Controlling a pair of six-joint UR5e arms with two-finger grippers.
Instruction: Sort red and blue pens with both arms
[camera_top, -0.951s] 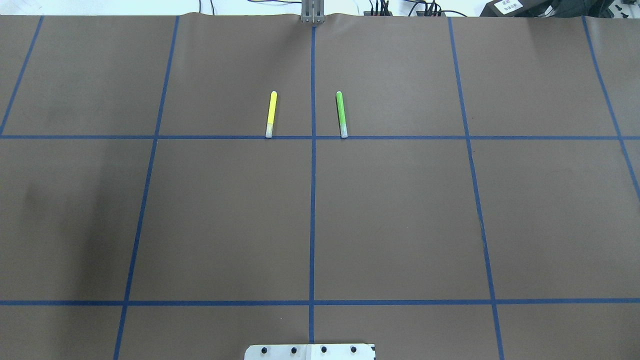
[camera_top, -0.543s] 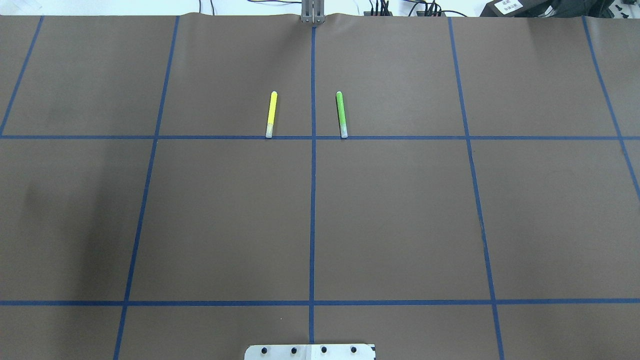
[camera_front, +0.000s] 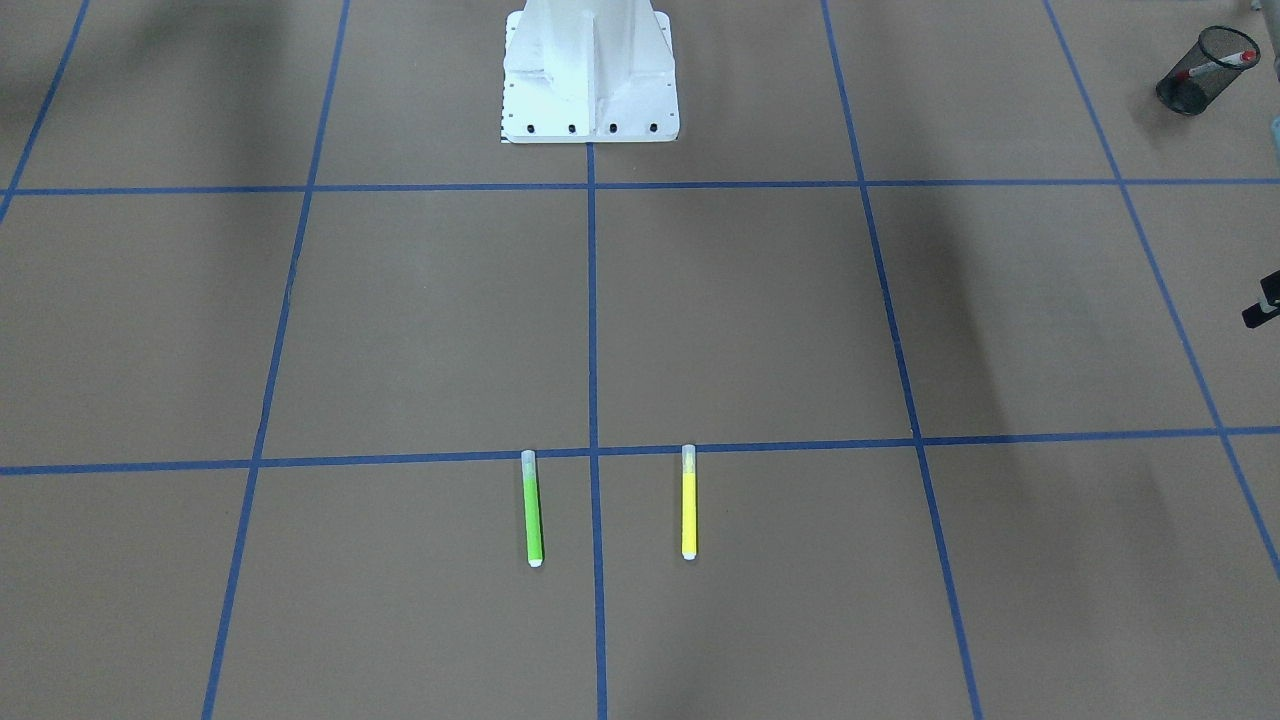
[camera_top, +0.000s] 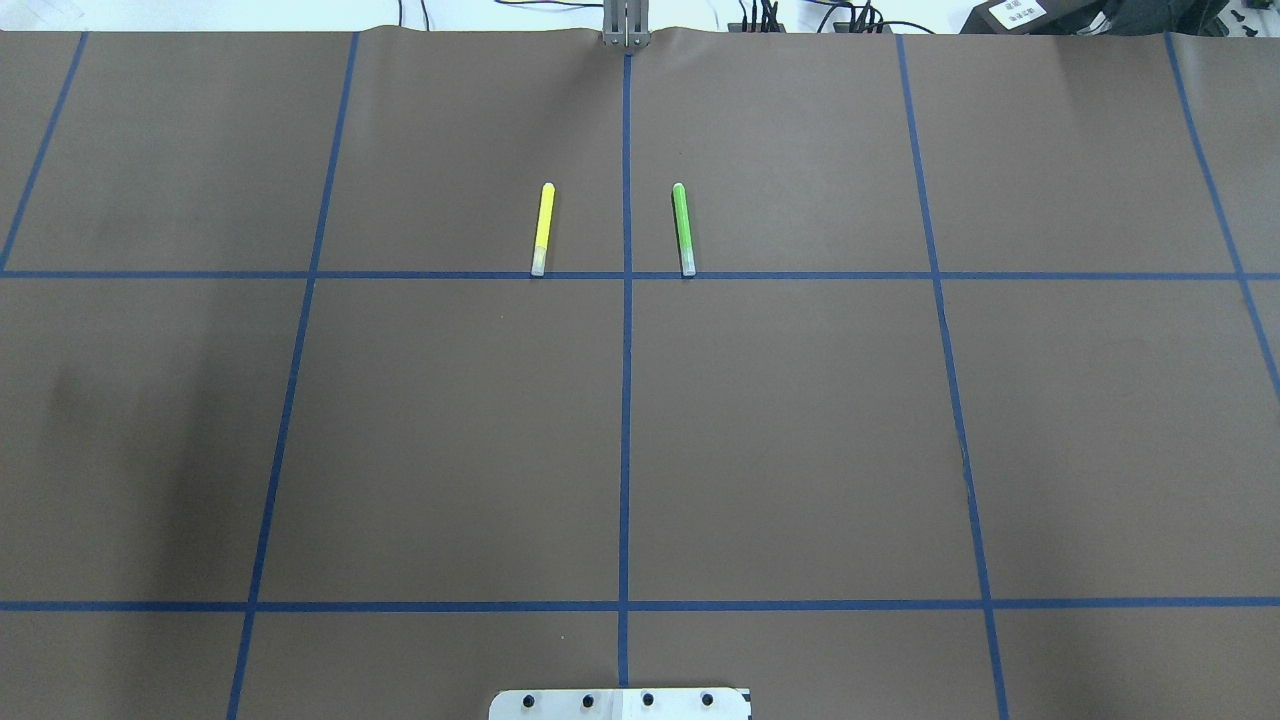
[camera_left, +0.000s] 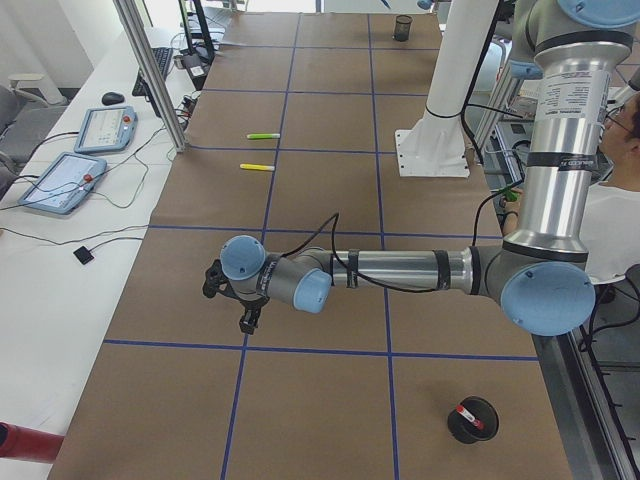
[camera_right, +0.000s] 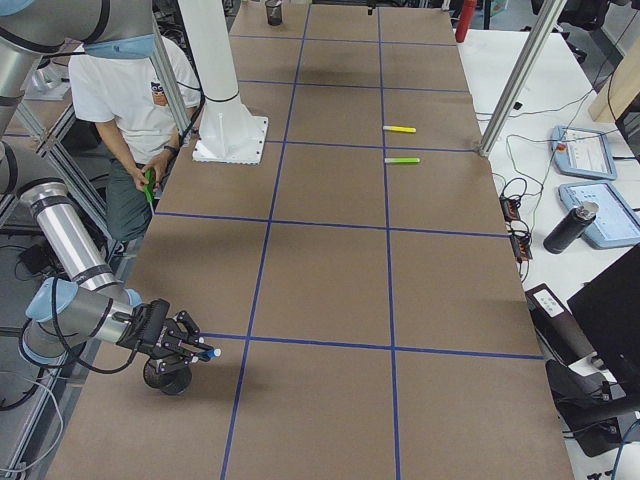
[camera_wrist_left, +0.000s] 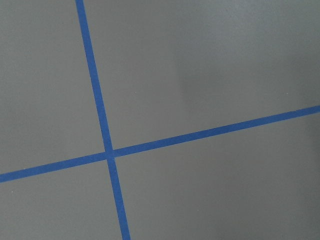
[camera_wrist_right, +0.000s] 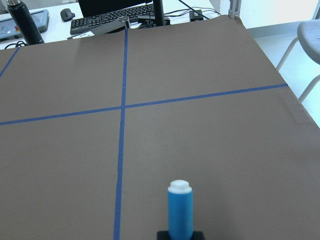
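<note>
Clamped in the right gripper (camera_right: 192, 350), the blue pen (camera_wrist_right: 180, 210) could be dropped beside the black cup (camera_right: 165, 380) if released off-centre. Whether the left gripper's (camera_left: 232, 300) fingers are closed cannot be told.

Brown table (camera_top: 800, 420), blue tape grid (camera_top: 625, 400), white desk (camera_left: 60, 270)

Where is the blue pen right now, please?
Exterior right view: the blue pen is in the right gripper, beside the black cup at the table's near end.

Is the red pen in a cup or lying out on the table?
In: the red pen stands slanted inside the black mesh cup.
</note>
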